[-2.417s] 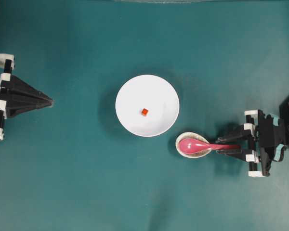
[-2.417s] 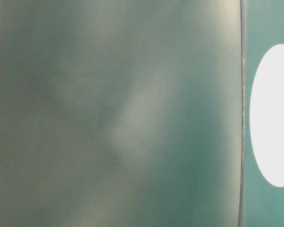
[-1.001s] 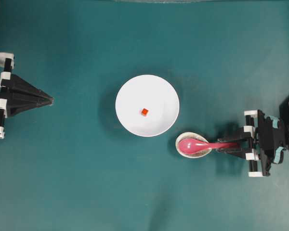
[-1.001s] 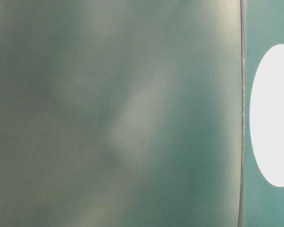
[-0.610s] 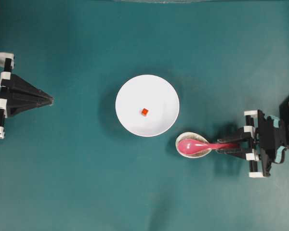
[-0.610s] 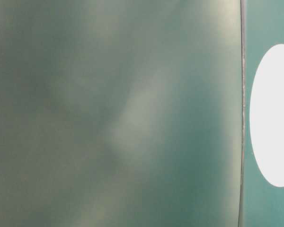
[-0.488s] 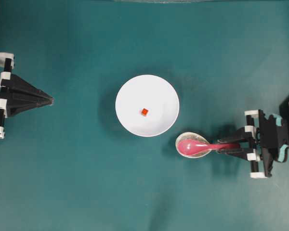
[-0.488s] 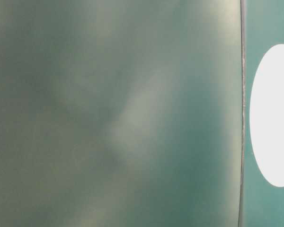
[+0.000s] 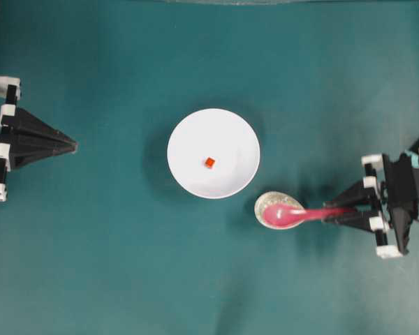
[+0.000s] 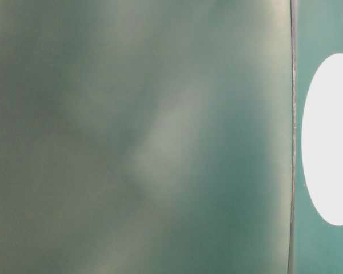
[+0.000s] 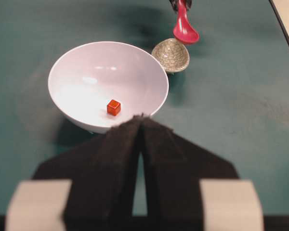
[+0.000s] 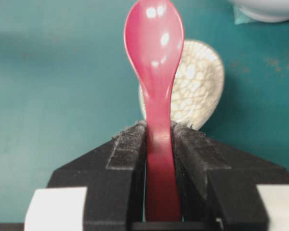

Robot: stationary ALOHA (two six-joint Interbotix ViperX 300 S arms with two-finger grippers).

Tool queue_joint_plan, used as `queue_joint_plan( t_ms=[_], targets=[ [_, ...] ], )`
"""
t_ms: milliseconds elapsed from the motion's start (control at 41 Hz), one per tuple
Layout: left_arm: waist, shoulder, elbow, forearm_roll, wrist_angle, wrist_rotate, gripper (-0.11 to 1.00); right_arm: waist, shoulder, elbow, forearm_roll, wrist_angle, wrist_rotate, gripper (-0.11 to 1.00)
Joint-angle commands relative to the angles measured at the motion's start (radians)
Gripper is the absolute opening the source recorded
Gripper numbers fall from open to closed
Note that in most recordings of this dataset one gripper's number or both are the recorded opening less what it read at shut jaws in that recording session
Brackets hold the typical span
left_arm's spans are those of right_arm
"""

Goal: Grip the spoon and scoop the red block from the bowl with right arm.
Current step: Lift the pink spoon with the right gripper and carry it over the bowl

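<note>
1. At the left edge of the dark teal table, the black wedge-shaped left gripper has its fingers pressed together on nothing and points toward the middle; it is well apart from everything.
2. The wide round white bowl sits near the table's centre, with the tiny red-orange cube loose on its floor, slightly left of the middle.
3. Just beside the bowl's lower-right rim stands a small speckled beige egg-shaped dish. The scoop of the glossy magenta-pink plastic spoon hangs over that dish; in the left wrist view it looks raised clear of it.
4. The spoon's long axis runs left to right, scoop toward the bowl, handle toward the right edge.
5. The right gripper, black with white brackets and teal patches, is clamped on the handle's end, fingers slanting down and aimed left.
6. My reading: the cube lies up and to the left of the scoop, so the right arm, far the nearer one, must carry the spoon over the rim and tip it down.
</note>
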Motion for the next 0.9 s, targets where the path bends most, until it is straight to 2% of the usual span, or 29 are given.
queue_joint_plan(
  t_ms=[0,195,317,439,635,879],
  targets=[
    [0.003,0.006,-0.012,0.003,-0.005,0.000,0.00,-0.052,-0.066,-0.025,-0.002,0.044,-0.029,0.23],
    [0.003,0.006,-0.011,0.003,-0.005,0.000,0.00,-0.198,-0.204,-0.080,-0.002,0.225,-0.147,0.23],
    [0.003,0.006,-0.011,0.005,-0.005,0.002,0.00,-0.298,-0.282,-0.146,-0.002,0.385,-0.222,0.23],
    [0.003,0.006,-0.012,0.005,-0.005,0.002,0.00,-0.390,-0.328,-0.224,-0.002,0.540,-0.265,0.23],
    [0.003,0.006,-0.012,0.006,-0.005,0.014,0.00,-0.517,-0.337,-0.334,-0.012,0.753,-0.275,0.23],
    [0.003,0.006,-0.012,0.009,-0.002,0.018,0.00,-0.601,-0.293,-0.428,-0.021,0.857,-0.270,0.23]
  ],
)
